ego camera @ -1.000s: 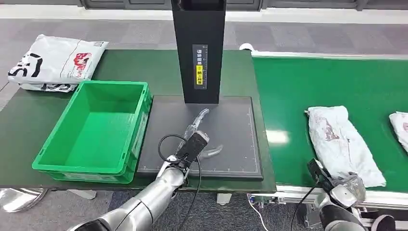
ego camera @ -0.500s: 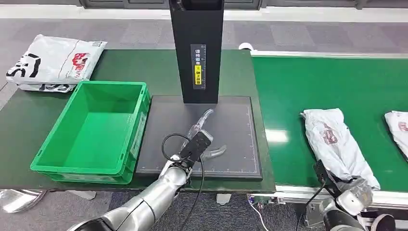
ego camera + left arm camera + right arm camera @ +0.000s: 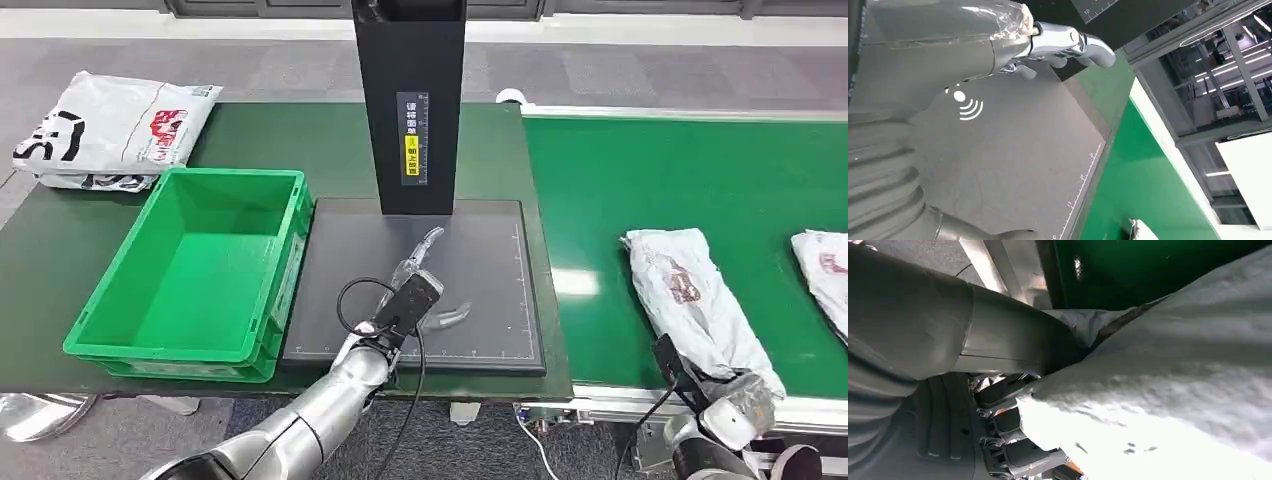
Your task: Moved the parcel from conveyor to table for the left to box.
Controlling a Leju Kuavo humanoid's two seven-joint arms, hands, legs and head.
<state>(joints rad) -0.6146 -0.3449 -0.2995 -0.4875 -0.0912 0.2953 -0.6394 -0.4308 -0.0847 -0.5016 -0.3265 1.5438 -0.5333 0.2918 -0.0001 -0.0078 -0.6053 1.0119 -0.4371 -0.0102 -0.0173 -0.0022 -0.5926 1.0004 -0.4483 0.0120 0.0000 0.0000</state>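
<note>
Head view, nearest first: the right hand sits at about five o'clock, at the near edge of the green conveyor belt, its fingers wrapped on the near end of the white parcel, which lies on the belt at about four o'clock. The right wrist view shows the thumb over the plastic bag and dark fingers under it, so I judge the grasp made but shallow. The left hand rests at six o'clock over the dark grid mat, fingers spread and holding nothing. At nine o'clock stands the green crate; at twelve, the black scanner column; at three, a second parcel at the picture's edge; at ten, a printed white bag.

Risks, as I judge them: the slack film could slip from an end-only hold, or the hanging bag could drag on the belt's edge rail and snag during the carry.

The table is dark green, matte; beyond lies grey carpeted floor.
</note>
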